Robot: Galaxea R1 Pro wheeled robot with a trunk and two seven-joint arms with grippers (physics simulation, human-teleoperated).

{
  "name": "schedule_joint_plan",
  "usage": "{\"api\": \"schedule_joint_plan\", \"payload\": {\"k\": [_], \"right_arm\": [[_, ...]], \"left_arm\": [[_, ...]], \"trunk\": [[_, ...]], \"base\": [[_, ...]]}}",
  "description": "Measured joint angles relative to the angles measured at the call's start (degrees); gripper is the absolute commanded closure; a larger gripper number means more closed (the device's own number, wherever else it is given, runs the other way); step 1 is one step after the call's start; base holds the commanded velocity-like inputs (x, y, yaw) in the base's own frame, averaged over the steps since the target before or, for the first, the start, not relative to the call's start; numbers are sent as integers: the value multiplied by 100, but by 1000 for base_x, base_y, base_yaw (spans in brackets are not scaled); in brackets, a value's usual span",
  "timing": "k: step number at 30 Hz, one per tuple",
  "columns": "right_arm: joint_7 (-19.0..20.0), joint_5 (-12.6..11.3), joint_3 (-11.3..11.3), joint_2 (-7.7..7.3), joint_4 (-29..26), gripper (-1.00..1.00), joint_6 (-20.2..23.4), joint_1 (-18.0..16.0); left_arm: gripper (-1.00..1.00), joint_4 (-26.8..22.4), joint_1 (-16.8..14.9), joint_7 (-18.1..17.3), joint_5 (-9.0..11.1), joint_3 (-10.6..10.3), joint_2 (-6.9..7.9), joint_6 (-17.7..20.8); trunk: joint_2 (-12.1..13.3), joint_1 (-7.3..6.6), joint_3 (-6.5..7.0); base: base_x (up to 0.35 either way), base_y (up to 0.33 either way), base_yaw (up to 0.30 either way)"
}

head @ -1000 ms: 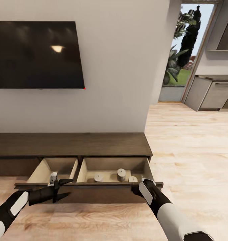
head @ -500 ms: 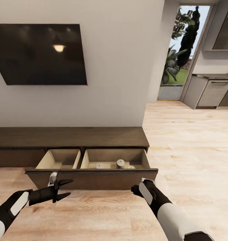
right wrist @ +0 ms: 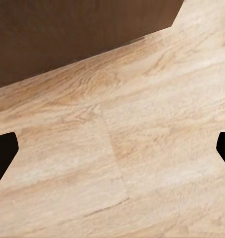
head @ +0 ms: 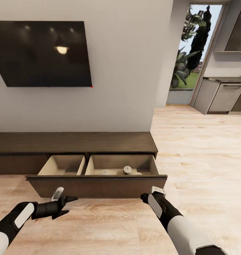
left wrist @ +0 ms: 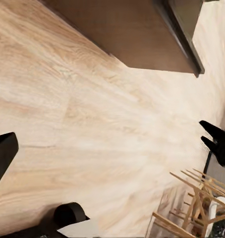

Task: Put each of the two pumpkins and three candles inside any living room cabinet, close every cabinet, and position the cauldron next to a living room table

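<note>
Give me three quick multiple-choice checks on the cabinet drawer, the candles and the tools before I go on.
1. Where are the candles?
A. on the cabinet top
B. in the right compartment of the open drawer
C. on the floor

2. What colour is the drawer front?
A. dark brown
B. white
C. grey

3. What state is the cabinet in?
A. fully closed
B. drawer pulled out
C. drawer removed and lying on the floor

Answers: 1 B, their tops show inside the right compartment. 2 A, dark brown like the top, with a pale interior. 3 B, the drawer juts forward, with the left tool and right tool in front of it.
</note>
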Motion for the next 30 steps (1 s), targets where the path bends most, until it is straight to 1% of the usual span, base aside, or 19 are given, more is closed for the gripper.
{"api": "schedule_joint_plan", "payload": {"k": [3, 4, 5, 6, 7, 9, 11, 12, 13, 14, 17, 19, 20, 22, 24, 27, 28, 29, 30], "right_arm": [[-1, 154, 262, -2, 84, -100, -268, 1], [-3, 199, 407, -2, 108, -100, -346, 1], [-2, 210, 448, -2, 113, -100, -365, 1], [0, 226, 520, -2, 123, -100, -403, 2], [0, 233, 549, -2, 129, -100, -432, 2], [1, 243, 592, -1, 209, -100, -511, 2], [1, 249, 607, 2, 303, -100, -565, 2], [1, 253, 616, 3, 421, -100, -634, 2], [1, 258, 622, 4, 541, -100, -711, 2], [1, 261, 625, 5, 593, -100, -748, 2], [4, 268, 631, 4, 740, -100, -860, 2], [73, 269, 640, 0, 771, -100, -883, 2], [115, 269, 644, 0, 776, -100, -887, 2], [323, 273, 686, -1, 786, -100, -909, 2], [524, 274, 723, -6, 793, -100, -1040, 2], [657, 272, 753, -6, 799, -100, -1344, 2], [674, 271, 758, -6, 800, -100, -1407, 2], [685, 271, 760, -5, 801, -100, -1449, 2], [692, 271, 762, -7, 801, -100, -1476, 2]], "left_arm": [[-100, 0, -5, 1145, 0, 6, -233, -424], [-100, -1, -6, 1766, 1, 10, -327, -652], [-100, -3, -8, 1984, 7, 12, -363, -745], [-100, -6, -7, 2526, 11, 11, -476, -1032], [-100, -7, -7, 2846, 12, 7, -567, -1238], [-100, -8, -6, 3318, 3, -8, -744, -1681], [-100, -9, -6, 3488, -32, -23, -829, -1932], [-100, -9, -5, 3614, -107, -76, -905, -2179], [-100, -9, -5, 3714, -230, -169, -971, -2408], [-100, -9, -5, 3754, -304, -224, -1002, -2510], [-100, -8, -5, 3886, -712, -490, -1160, -3075], [-100, -9, -5, 3928, -845, -561, -1274, -3473], [-100, -9, -5, 3945, -866, -571, -1307, -3558], [-100, -11, -7, 4087, -911, -596, -1437, -3758], [-100, -34, -10, 4337, -932, -606, -1560, -3845], [-100, -53, -19, 4741, -975, -618, -1801, -3966], [-100, -55, -20, 4853, -1041, -640, -1893, -4092], [-100, -41, -21, 4953, -1162, -697, -1986, -4260], [-100, -17, -22, 5046, -1336, -779, -2075, -4470]], "trunk": [[-120, 66, -54], [-160, 88, -72], [-201, 110, -90], [-241, 132, -108], [-281, 154, -126], [-361, 198, -162], [-441, 242, -197], [-481, 264, -216], [-521, 286, -234], [-562, 307, -251], [-682, 373, -305], [-762, 417, -341], [-802, 439, -359], [-882, 483, -395], [-963, 527, -431], [-1083, 593, -485], [-1123, 615, -503], [-1163, 637, -521], [-1203, 659, -538]], "base": [[0, 0, 0], [0, 0, 0], [0, 0, 0], [0, 0, 0], [0, 0, 0], [0, 0, 0], [0, 0, 0], [0, 0, 0], [0, 0, 0], [0, 0, 0], [0, 0, 0], [0, 0, 0], [0, 0, 0], [0, 0, 0], [0, 0, 0], [0, 0, 0], [0, 0, 0], [0, 0, 0], [0, 0, 0]]}}
